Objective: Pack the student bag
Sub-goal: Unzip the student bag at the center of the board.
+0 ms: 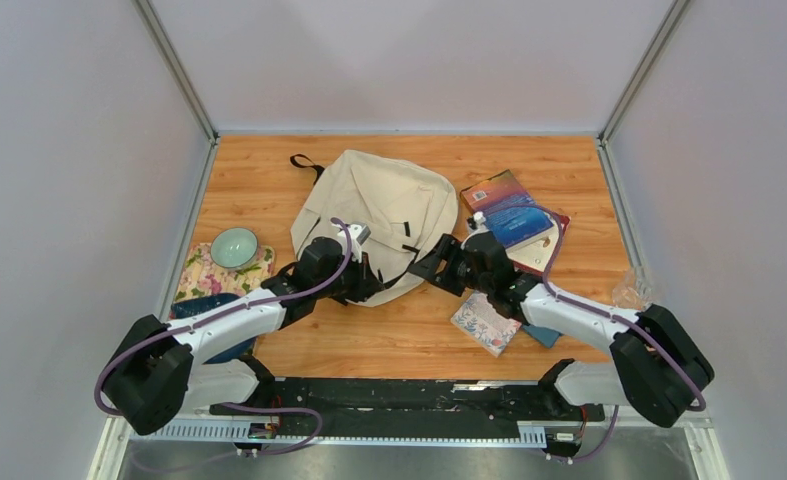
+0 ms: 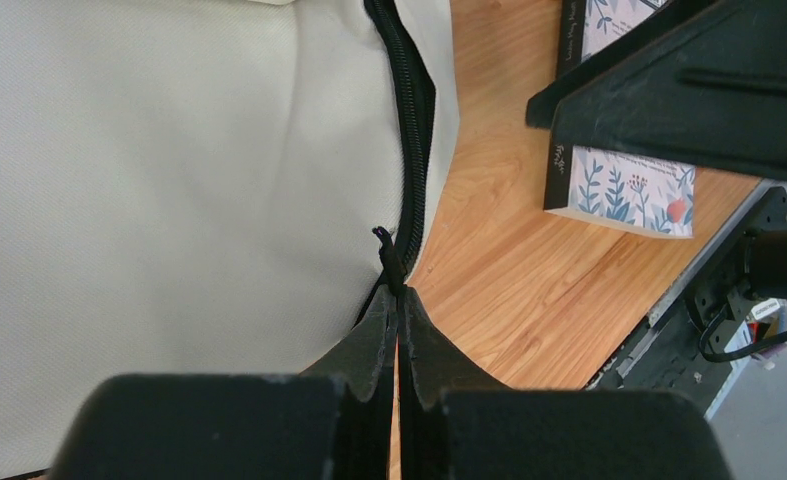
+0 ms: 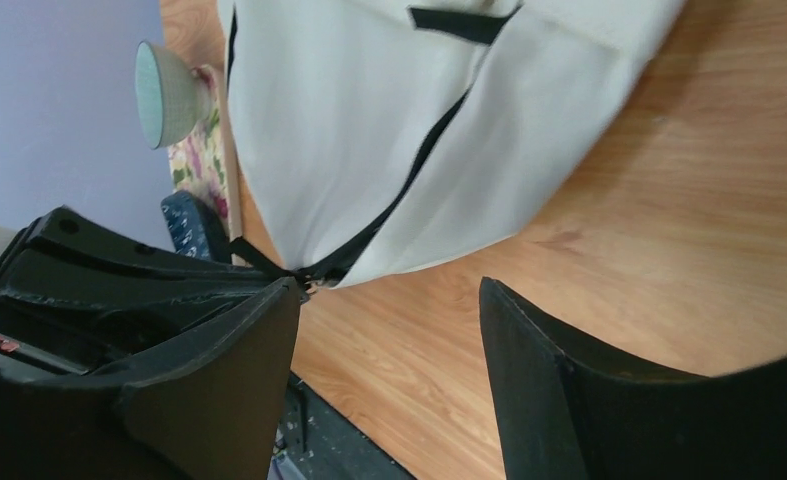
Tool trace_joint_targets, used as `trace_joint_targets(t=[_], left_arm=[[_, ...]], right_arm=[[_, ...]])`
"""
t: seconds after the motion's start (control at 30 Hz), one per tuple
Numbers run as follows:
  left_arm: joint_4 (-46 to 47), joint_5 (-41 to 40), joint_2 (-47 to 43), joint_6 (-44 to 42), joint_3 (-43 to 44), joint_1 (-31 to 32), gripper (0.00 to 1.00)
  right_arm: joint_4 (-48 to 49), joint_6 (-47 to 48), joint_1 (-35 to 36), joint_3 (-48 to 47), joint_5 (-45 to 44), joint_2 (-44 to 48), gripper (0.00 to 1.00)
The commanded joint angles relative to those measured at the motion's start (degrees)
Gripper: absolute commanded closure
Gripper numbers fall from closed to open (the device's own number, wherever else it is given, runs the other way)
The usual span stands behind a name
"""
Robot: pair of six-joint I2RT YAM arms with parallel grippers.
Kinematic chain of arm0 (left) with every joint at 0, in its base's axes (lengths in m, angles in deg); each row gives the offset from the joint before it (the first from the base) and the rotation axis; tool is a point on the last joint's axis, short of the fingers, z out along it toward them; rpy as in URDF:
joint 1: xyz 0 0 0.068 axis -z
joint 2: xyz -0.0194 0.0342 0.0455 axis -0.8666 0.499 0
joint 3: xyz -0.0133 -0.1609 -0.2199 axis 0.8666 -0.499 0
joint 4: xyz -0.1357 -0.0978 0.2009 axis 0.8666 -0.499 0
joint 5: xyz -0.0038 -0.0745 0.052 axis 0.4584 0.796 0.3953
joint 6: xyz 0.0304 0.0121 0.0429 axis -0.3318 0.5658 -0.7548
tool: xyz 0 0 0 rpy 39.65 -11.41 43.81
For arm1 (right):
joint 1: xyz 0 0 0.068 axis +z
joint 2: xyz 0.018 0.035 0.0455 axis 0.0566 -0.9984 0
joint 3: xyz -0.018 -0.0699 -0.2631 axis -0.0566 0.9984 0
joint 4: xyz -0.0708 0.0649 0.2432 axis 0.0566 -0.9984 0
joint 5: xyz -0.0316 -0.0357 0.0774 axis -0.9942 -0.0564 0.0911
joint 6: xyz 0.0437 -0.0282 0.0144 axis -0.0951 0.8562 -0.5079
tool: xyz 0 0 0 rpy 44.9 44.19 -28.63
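The student bag (image 1: pixel 379 205) is laid flat on the table (image 1: pixel 569 180), its zipper (image 2: pixel 416 150) seen closed, so the inside is hidden. At the bag's near edge, the zipper pull (image 2: pixel 392 262) is pinched tight by the left gripper (image 2: pixel 397 300). Just right of the bag, the right gripper (image 3: pixel 389 295) is held wide apart, nothing grasped. Left of the bag, 1 bowl (image 1: pixel 234 247) is seated on a floral cloth (image 1: pixel 204 275); books (image 1: pixel 514 215) are stacked to the bag's right.

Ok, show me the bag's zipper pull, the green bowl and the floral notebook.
zipper pull (image 2: pixel 390 258): left wrist view, on the black tab's middle.
green bowl (image 1: pixel 234 247): top external view, centre of its inside.
floral notebook (image 1: pixel 486 323): top external view, middle of its cover.
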Motion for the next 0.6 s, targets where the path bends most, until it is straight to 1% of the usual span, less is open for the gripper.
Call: trace_joint_targets(t=[0.0,0.07,0.33,0.43,0.47,0.53,0.57], left_arm=[[3.02,1.11,0.15,0.63,0.59,0.20,1.00],[3.20,1.02,0.15,0.72,0.42,0.29,1.00],[3.11,0.76,-1.70,0.89,-0.20,0.29,1.00],[3.02,0.67,-2.31,0.80,-0.46,0.29,1.00],[3.02,0.58,-2.40,0.80,-0.55,0.29,1.00],[2.85,0.50,-2.84,0.63,-0.64,0.29,1.00],[2.85,0.50,-3.01,0.63,-0.73,0.29,1.00]], right_arm=[[12.41,-8.74,4.04,1.02,-1.05,-3.44,0.30],[14.97,-11.19,4.93,0.67,-2.62,-5.63,0.30],[15.76,-15.77,8.01,-2.05,-3.60,-12.76,0.30],[16.21,-16.04,8.01,-2.58,-3.95,-14.60,0.36],[16.29,-15.87,8.01,-2.93,-4.30,-15.13,0.41],[16.12,-14.99,7.92,-3.72,-4.30,-15.75,0.47],[16.03,-14.55,7.92,-4.07,-4.56,-16.27,0.54]])
